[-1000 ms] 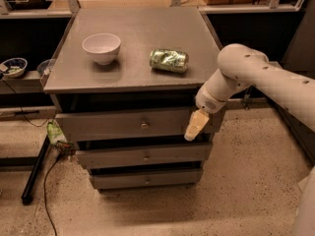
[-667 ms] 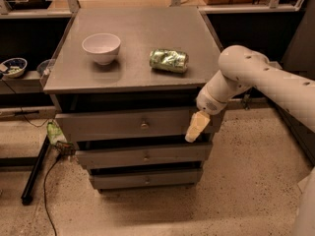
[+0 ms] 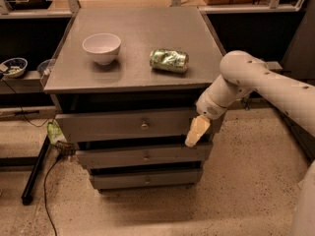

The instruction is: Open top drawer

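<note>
Our claw (image 3: pixel 197 131) hangs at the right end of the top drawer (image 3: pixel 108 127) front; wide or narrow, we cannot tell.

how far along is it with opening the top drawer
Done: the top drawer looks at most slightly out, with its front a little forward of the middle drawer. In hand: the gripper is at the right end of that front, well right of the knob. Left: most of the pull, since the drawer's inside is not yet exposed.
</note>
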Action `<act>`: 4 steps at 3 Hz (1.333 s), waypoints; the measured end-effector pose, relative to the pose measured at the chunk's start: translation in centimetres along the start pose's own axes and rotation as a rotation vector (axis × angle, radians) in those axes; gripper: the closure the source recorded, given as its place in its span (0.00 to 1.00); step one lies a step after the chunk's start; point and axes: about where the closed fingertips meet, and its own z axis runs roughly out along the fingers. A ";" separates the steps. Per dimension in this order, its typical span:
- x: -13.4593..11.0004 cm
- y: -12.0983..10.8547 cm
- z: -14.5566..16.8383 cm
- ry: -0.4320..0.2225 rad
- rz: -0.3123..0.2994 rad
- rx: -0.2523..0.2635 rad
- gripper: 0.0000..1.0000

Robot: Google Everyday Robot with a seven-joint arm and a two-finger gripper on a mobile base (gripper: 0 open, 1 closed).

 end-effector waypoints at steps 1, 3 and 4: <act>0.2 0.5 -0.3 -0.011 0.000 -0.025 0.00; 0.5 2.0 -1.1 -0.034 -0.012 -0.073 0.00; 1.4 5.3 -2.8 -0.076 -0.028 -0.149 0.00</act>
